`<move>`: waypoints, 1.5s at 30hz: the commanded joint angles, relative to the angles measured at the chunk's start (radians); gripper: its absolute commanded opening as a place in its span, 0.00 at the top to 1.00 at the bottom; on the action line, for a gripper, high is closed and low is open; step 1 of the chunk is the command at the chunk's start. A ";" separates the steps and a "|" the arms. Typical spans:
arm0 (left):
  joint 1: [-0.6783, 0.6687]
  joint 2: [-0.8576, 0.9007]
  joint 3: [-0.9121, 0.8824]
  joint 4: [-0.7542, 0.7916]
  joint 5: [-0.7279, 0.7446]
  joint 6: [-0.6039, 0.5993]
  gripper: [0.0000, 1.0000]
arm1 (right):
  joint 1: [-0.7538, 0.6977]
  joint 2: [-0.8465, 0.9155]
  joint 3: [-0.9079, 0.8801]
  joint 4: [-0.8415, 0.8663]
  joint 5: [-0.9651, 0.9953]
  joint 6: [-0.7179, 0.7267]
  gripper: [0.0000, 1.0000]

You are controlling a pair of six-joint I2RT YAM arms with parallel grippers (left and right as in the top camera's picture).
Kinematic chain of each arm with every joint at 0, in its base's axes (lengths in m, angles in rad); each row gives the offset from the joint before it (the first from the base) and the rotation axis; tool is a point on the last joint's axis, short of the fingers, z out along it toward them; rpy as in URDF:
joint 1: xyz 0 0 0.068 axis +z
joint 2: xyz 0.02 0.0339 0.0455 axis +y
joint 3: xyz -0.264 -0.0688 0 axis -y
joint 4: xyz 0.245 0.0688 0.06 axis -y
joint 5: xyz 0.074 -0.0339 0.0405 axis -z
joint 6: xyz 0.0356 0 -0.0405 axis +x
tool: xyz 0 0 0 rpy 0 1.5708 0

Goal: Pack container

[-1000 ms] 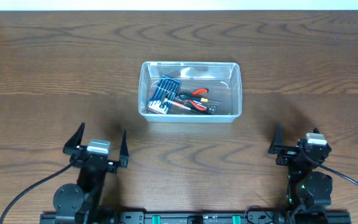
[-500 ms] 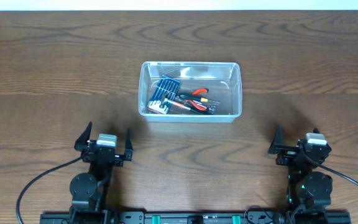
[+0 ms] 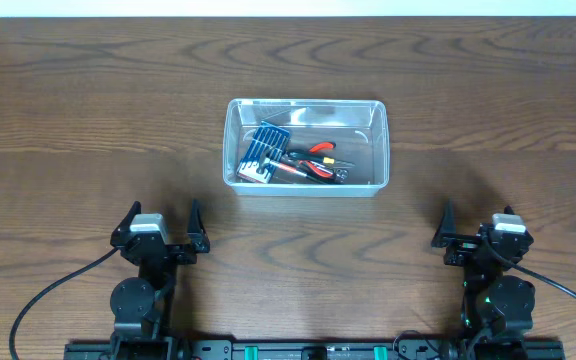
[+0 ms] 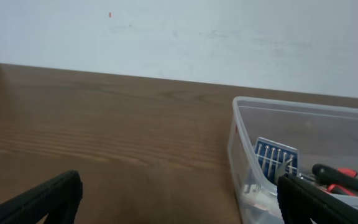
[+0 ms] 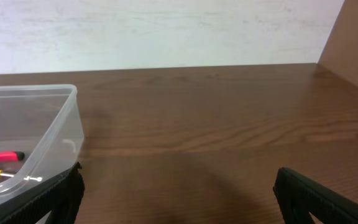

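The clear plastic container (image 3: 380, 150) stands in the middle of the table. It holds a blue case of bits (image 3: 261, 152), red-handled pliers (image 3: 310, 150) and other small tools. My left gripper (image 3: 161, 214) is open and empty near the front edge, well short of the container and to its left. My right gripper (image 3: 478, 222) is open and empty near the front right. The left wrist view shows the container (image 4: 238, 149) at right between the open fingers (image 4: 179, 202). The right wrist view shows its corner (image 5: 55, 124) at left, with the fingers (image 5: 179, 199) wide apart.
Bare brown wood table (image 3: 88, 120) lies all round the container. A white wall (image 4: 179, 37) runs behind the far edge. Cables trail from both grippers at the front edge.
My left gripper swung a little right, then back left, staying open near the front edge. The right arm and the container have not moved.
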 commanded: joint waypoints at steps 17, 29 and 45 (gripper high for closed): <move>-0.097 -0.008 -0.018 -0.041 -0.037 -0.010 0.02 | -0.007 -0.006 -0.004 0.000 0.003 0.013 0.01; -0.097 -0.008 -0.017 -0.041 -0.037 -0.010 0.02 | -0.007 -0.006 -0.004 0.000 0.003 0.013 0.01; -0.097 -0.006 -0.017 -0.041 -0.037 -0.010 0.02 | -0.007 -0.006 -0.004 0.000 0.003 0.013 0.01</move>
